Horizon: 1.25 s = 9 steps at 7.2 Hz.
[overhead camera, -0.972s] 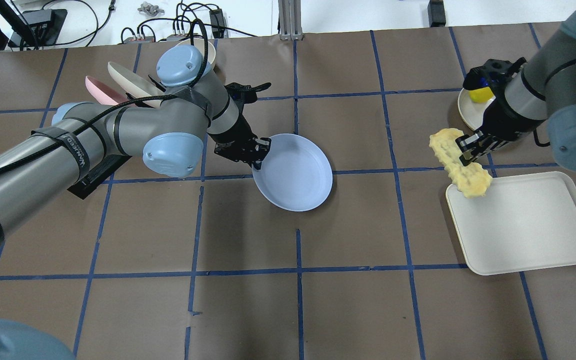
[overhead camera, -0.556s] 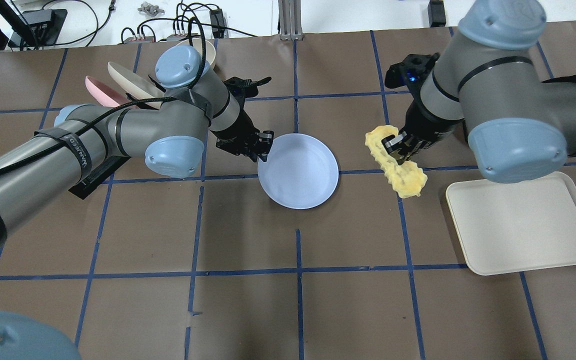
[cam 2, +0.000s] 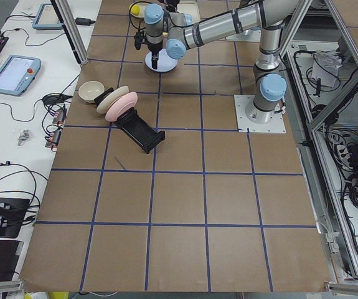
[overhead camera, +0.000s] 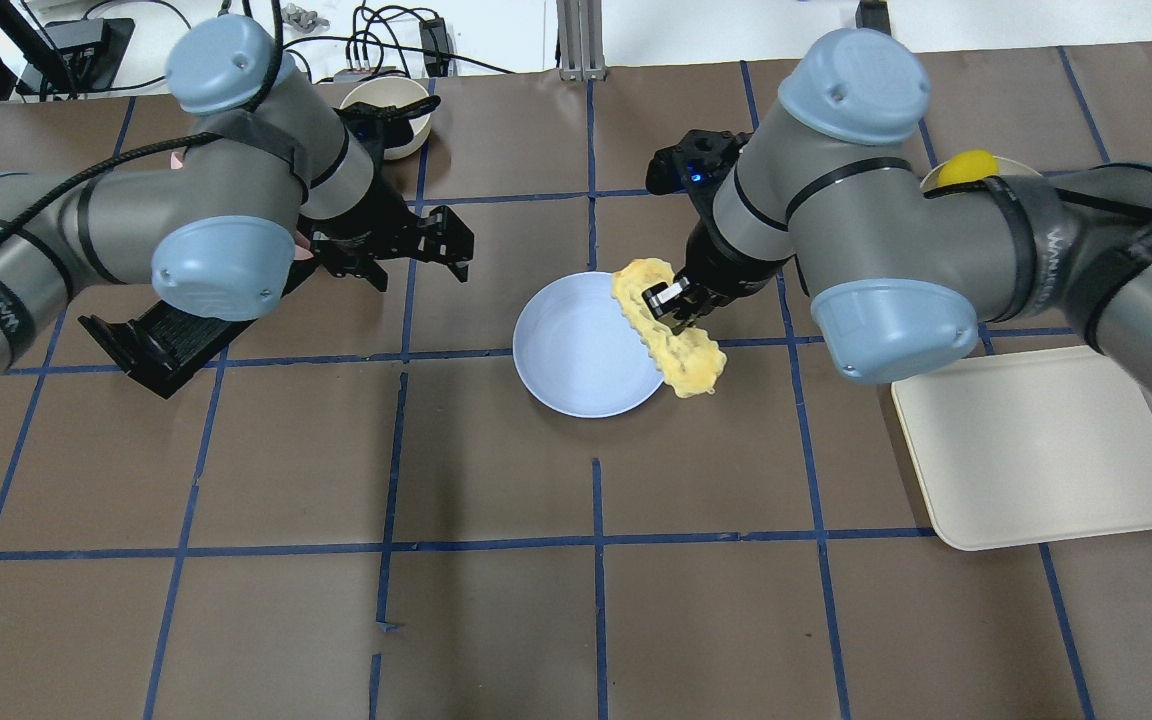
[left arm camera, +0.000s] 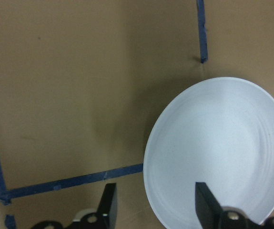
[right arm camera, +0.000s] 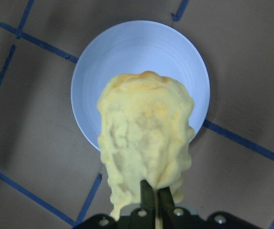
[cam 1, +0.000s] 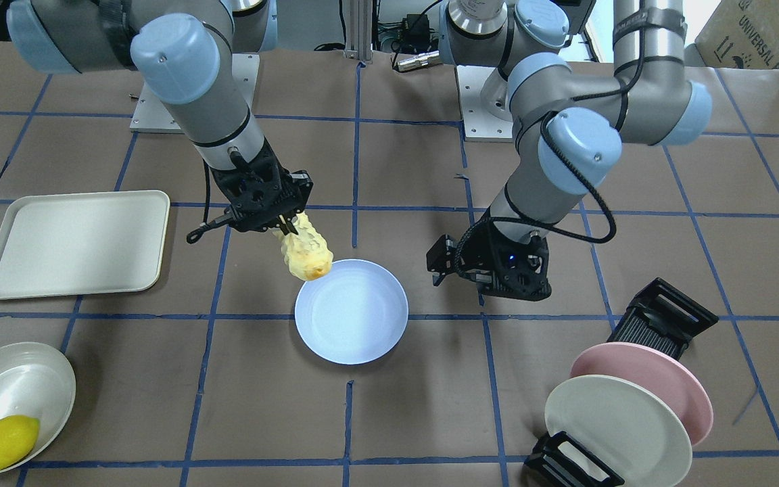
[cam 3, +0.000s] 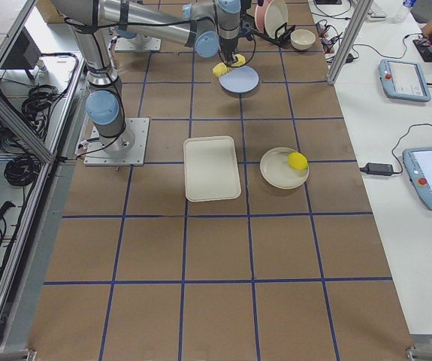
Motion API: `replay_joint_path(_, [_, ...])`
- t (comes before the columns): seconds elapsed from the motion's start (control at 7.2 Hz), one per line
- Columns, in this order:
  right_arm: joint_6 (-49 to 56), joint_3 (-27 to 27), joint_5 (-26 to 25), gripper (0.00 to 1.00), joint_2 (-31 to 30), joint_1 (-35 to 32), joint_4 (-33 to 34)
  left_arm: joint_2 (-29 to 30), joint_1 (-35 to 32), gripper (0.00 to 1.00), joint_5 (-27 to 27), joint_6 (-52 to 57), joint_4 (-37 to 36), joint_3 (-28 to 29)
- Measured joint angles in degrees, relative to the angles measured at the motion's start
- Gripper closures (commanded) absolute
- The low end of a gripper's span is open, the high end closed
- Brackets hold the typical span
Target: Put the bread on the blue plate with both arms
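While my right claw (overhead camera: 671, 303) pinched the bread (overhead camera: 693, 362) across its middle, the loaf hung tilted in the air over the blue plate's (overhead camera: 566, 360) right-hand rim, with 1 end above the dish and the other out over the table (overhead camera: 496, 620). My left claw (overhead camera: 419, 262) was spread wide, gripping nothing, well apart from the plate. The danger, as I judged it: letting go there could land the loaf on the rim, tip the unsteadied plate, or roll the bread onto the table.
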<state>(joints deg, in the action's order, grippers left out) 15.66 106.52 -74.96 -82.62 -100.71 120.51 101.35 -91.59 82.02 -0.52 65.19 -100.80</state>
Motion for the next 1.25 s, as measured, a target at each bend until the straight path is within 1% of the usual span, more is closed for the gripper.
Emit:
replay_joint_path(0.28, [0.24,-0.11,1.53,0.82,3.97,-2.26,6.89,-5.66,0.37,0.0,7.19,0.73,8.5,1.79])
replay_joint_path(0.42, [0.43,-0.11,1.84,0.78,5.27,-2.65,8.7,-7.38,0.41,0.0,9.05,0.85,13.21,3.97])
replay_joint_path(0.56, [0.61,0.08,2.44,0.74,6.28,-2.82,9.82,-8.18,0.46,0.0,9.97,0.89,17.26,6.47])
replay_joint_path(0.69, [0.71,0.38,3.03,0.74,7.12,-2.88,11.02,-8.44,0.58,0.0,10.27,0.96,19.59,8.43])
replay_joint_path(0.83, [0.85,0.58,3.3,0.74,8.14,-2.9,12.59,-8.43,0.94,0.0,10.16,1.05,20.46,9.59])
replay_joint_path(0.97, [1.18,0.72,3.67,0.72,9.21,-2.91,14.46,-8.34,1.77,0.0,9.85,1.22,20.77,10.03])
replay_joint_path(1.11, [1.5,0.82,4.23,0.31,10.09,-2.91,16.1,-8.44,2.47,0.0,9.6,1.4,20.9,9.96])
replay_joint_path(1.25, [1.74,0.66,4.67,0.0,10.45,-2.9,17.12,-8.7,2.71,0.0,9.43,1.48,20.98,9.67])
